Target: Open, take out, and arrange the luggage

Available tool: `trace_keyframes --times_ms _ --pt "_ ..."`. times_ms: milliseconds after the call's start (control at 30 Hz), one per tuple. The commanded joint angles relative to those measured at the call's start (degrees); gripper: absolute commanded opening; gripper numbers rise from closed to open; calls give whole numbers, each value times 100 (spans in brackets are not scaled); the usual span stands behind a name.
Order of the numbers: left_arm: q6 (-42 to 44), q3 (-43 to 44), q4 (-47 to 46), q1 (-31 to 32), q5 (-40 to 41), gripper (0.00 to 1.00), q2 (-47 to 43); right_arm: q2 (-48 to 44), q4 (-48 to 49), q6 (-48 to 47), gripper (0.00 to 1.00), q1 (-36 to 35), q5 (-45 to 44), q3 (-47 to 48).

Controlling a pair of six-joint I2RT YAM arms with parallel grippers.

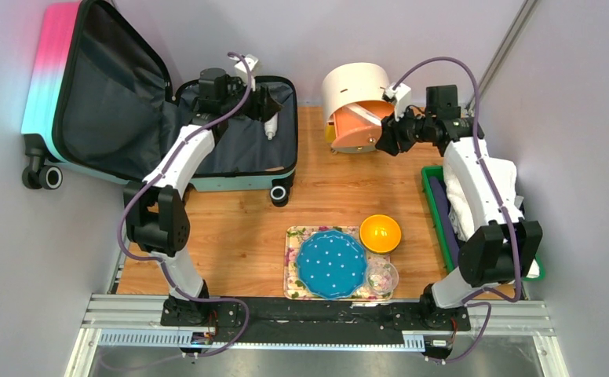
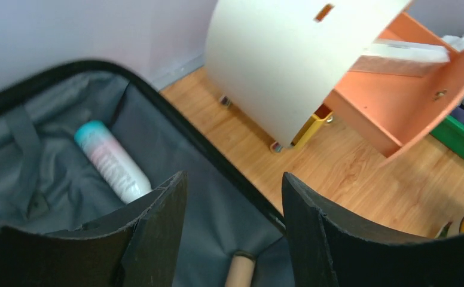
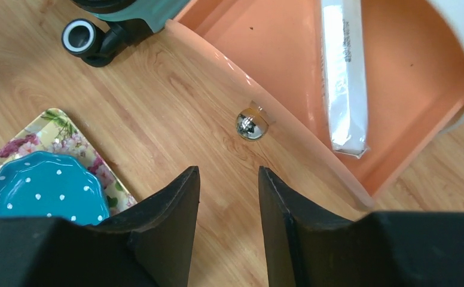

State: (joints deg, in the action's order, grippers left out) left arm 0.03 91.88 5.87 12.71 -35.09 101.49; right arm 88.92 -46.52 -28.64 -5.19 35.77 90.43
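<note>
The luggage (image 1: 105, 102), pink-to-turquoise with dark grey lining, lies open at the back left, its lid leaning on the left wall. My left gripper (image 1: 268, 102) is open and empty over the right end of its base half (image 1: 238, 153). In the left wrist view the gripper (image 2: 232, 185) hovers above the lining (image 2: 50, 179). A white bottle with a teal cap (image 2: 113, 161) and a tan tube end (image 2: 240, 272) lie inside. My right gripper (image 1: 384, 135) is partly open and empty in front of the orange drawer (image 3: 277, 60), its jaws (image 3: 228, 179) just short of the chrome knob (image 3: 251, 125).
The round cream cabinet (image 1: 356, 88) stands at the back; its open drawer holds a white wrapped packet (image 3: 343, 78). A floral tray (image 1: 295, 271) carries a teal plate (image 1: 331, 263). An orange bowl (image 1: 381, 232), a glass bowl (image 1: 381, 276) and a green tray (image 1: 436, 212) with white cloth (image 1: 482, 188) are nearby.
</note>
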Motion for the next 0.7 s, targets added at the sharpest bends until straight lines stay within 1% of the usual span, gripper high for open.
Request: trace_keyframes --times_ms 0,133,300,433,500,567,667 --pt "-1076 -266 -385 -181 318 66 -7 186 1055 438 44 -166 -640 -228" --pt "-1137 -486 -367 -286 266 65 -59 773 1374 710 43 -237 -905 140" --pt "-1225 -697 -420 -374 240 65 -130 1337 1575 1036 43 -237 -958 984" --pt "-1242 -899 -481 -462 240 65 -130 1662 2058 1238 43 -263 -905 1055" --pt "-1417 -996 -534 -558 144 64 -77 1786 2357 1440 43 -272 -957 1081" --pt "-1497 -1031 -560 -612 90 64 -33 1944 2437 1607 44 -263 -1001 1169" --pt "-1436 -1093 -560 -656 20 63 -33 1901 2499 1783 46 -255 -1002 1109"
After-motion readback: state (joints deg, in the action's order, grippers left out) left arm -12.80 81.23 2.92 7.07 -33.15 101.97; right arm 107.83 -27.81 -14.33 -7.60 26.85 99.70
